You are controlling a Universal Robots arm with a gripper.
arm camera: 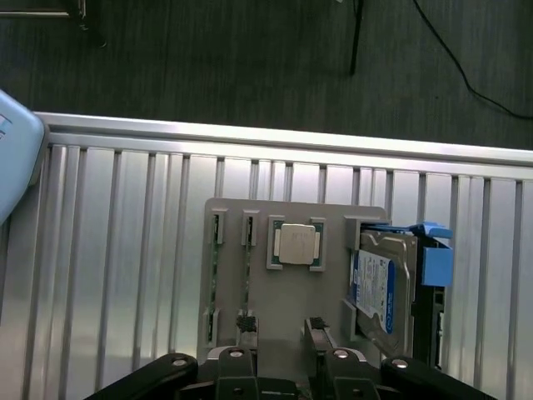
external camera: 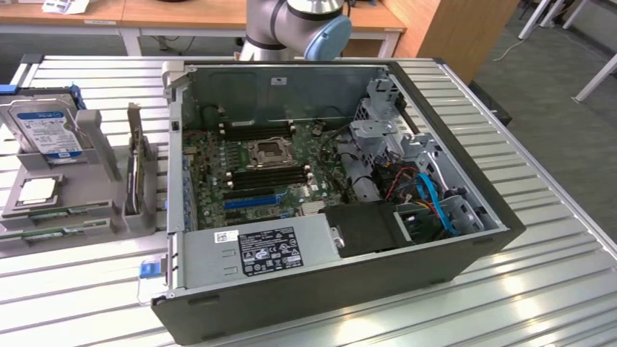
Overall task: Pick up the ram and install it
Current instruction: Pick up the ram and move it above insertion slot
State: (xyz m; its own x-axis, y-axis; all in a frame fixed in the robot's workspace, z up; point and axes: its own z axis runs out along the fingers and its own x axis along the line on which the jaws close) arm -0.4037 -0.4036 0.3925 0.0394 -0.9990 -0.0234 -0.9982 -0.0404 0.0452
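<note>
Two thin green ram sticks lie edge-up in slots of a grey holder (arm camera: 325,221); one ram stick (arm camera: 246,279) is beside the other (arm camera: 214,279). In the exterior view these ram sticks (external camera: 60,212) lie at the near end of the holder (external camera: 106,217), left of the open computer case (external camera: 328,188). More thin boards (external camera: 135,170) stand upright at the holder's case side. My gripper (arm camera: 281,329) hangs high above the holder, open, with nothing between its black fingers (arm camera: 245,325). The motherboard's black memory slots (external camera: 270,173) flank the processor socket (external camera: 266,152).
A square silver processor chip (arm camera: 298,244) and a boxy hard drive (arm camera: 376,287) with a blue-white label sit in the same holder. The case holds a power supply (external camera: 260,249), drive cages and blue cables (external camera: 438,206). The arm's base (external camera: 294,25) stands behind the case. Everything rests on a ribbed metal table (external camera: 540,289).
</note>
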